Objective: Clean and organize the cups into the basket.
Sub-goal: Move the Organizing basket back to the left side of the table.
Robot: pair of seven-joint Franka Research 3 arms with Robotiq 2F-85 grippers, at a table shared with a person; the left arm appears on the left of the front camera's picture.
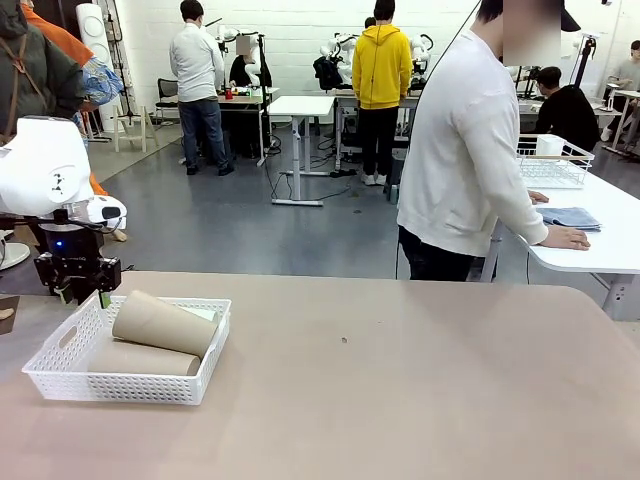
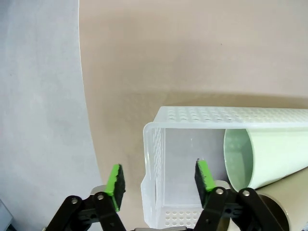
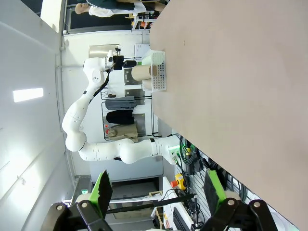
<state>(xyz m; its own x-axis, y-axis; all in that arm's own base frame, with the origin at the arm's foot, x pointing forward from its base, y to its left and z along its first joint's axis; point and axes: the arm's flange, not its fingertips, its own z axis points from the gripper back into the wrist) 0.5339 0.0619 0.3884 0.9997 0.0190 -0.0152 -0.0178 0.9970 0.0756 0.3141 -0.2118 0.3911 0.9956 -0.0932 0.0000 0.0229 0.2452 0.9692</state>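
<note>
Table (image 1: pixel 400 390): broad tan top, bare apart from the white lattice basket (image 1: pixel 60 372) at its near left. A person (image 1: pixel 465 150) stands at the far side, turned to another table.

Basket holds the cups lying on their sides: two tan cups (image 1: pixel 165 323) stacked in the front view, and a mint-green cup (image 2: pixel 269 156) along the basket's wall in the left wrist view, its open mouth facing the basket's empty end.

Risks, as we judge them:
- Top tan cup rests on the lower one, near rim height. A nudge could roll it over the rim onto the table.
- One finger of the left gripper (image 2: pixel 160 179) sits outside the basket's end wall, the other inside. Any sideways pull before lifting could snag the wall and drag or tip the basket.

Fingers:
- Left: green pads (image 2: pixel 115 179) parted wide, straddling the basket's end wall, nothing held; we cannot tell whether a pad touches the wall.
- Right gripper (image 3: pixel 159 192): fingers spread fully, empty, well apart from the basket, over the table's right end.
</note>
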